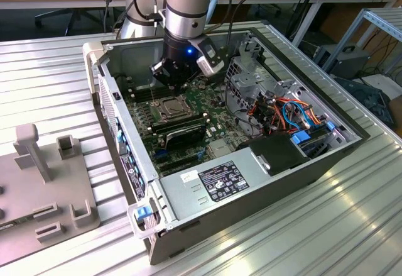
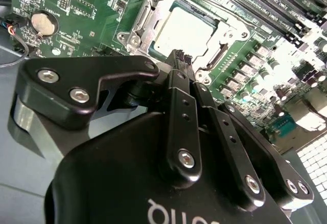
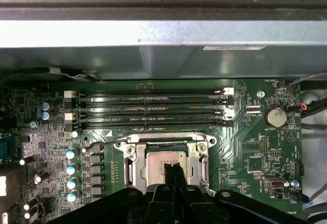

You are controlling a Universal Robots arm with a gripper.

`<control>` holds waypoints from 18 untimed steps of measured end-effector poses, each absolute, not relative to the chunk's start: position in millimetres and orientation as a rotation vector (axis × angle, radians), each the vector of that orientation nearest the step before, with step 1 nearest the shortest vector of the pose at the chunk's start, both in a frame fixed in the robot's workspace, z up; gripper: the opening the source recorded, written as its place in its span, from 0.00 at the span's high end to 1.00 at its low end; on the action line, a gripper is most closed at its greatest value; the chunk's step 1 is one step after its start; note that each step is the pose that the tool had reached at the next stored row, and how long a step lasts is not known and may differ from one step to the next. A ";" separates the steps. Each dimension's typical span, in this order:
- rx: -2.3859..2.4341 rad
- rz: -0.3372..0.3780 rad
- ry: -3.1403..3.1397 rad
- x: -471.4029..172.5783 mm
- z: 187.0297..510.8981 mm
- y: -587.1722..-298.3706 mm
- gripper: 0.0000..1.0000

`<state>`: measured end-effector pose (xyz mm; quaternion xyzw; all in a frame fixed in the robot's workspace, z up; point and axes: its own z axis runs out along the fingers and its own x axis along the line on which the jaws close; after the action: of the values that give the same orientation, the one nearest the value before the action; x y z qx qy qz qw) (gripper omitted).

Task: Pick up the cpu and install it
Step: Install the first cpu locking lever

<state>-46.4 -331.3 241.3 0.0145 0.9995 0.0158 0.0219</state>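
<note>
Already seated: cpu [image 3: 164, 164] lying flat inside socket frame [image 3: 204, 169] on motherboard [image 3: 255, 155], directly below gripper [image 3: 172, 172]; same chip in the second wrist view [image 2: 186, 30], just beyond the fingertips.

Gripper: pressed together, fingers [image 2: 180, 89] meeting with no gap, nothing between them; tips hovering over or at the chip's face, contact not determinable. In the exterior view, gripper [image 1: 171, 82] lowered into the open computer case [image 1: 352, 139], above the socket.

Progress, as judged: pick-up and placement apparently done; retention frame looks open around the chip, so latching possibly left; uncertain.

Surroundings, relative to the gripper:
- 4 memory slots [image 3: 153, 109], just beyond the socket, empty.
- Coin battery [image 3: 276, 116], off to one side, well apart.
- Row of capacitors [image 3: 70, 175], near the socket's other side.
- Power supply [image 1: 217, 182] and drive cage with orange and blue cables [image 1: 295, 115], farther off within the case.
- Grey fixture block [image 1: 44, 182], outside the case on the ribbed table [image 1: 301, 238].

Obstructions: case wall close behind the memory slots; otherwise nothing over the socket.
</note>
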 end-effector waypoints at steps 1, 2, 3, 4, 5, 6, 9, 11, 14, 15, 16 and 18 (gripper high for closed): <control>0.045 0.049 3.097 -46.4 241.3 -331.3 0.89; 0.044 0.049 3.097 -46.4 241.3 -331.3 0.89; 0.044 0.049 3.097 -46.4 241.3 -331.4 0.89; 0.043 0.049 3.097 -46.6 241.3 -331.4 0.89; 0.038 0.049 3.097 -47.3 241.2 -331.4 0.89; 0.034 0.049 3.097 -47.8 241.2 -331.4 0.89; 0.023 0.050 3.097 -50.1 240.9 -331.4 0.89; 0.016 0.050 3.098 -52.2 240.7 -331.4 0.89; 0.003 0.050 3.098 -57.9 240.4 -331.4 0.89; 0.000 0.050 3.098 -58.9 240.4 -331.5 0.89; -0.003 0.050 3.098 -59.9 240.4 -332.0 0.89; -0.008 0.050 3.098 -61.5 240.3 -333.1 0.89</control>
<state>-61.5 -333.1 240.3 -0.0025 0.9996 0.0162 0.0216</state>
